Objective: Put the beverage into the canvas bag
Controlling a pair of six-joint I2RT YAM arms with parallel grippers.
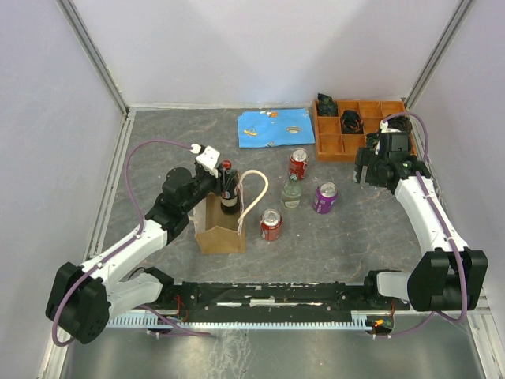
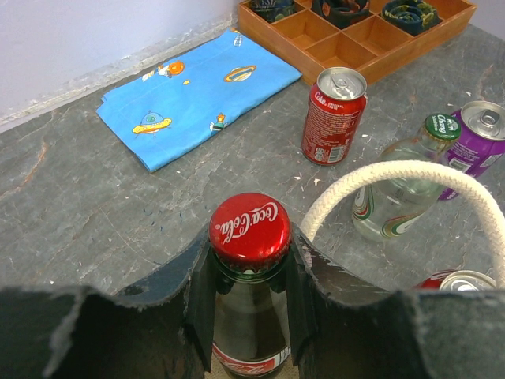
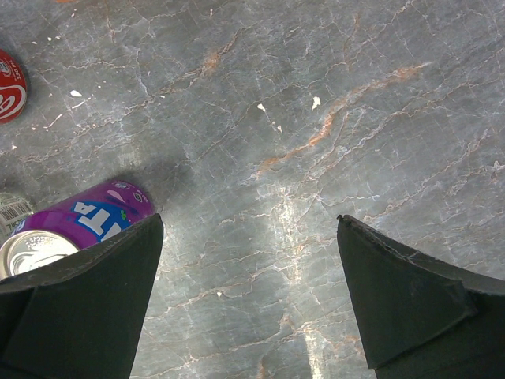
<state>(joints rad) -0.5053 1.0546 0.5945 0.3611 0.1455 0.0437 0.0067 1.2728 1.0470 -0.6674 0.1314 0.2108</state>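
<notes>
The beverage, a cola glass bottle with a red cap, stands upright in my left gripper, whose jaws are shut on its neck just under the cap. It hangs inside the open canvas bag, a tan tote with a cream rope handle. The bottle's base is below the bag's mouth, and how deep it reaches is hidden. My right gripper hovers open over bare table, right of the cans, holding nothing.
Right of the bag stand two red cans, a clear green-capped bottle and a purple can. A blue cloth and a wooden compartment tray lie at the back. Walls enclose the table.
</notes>
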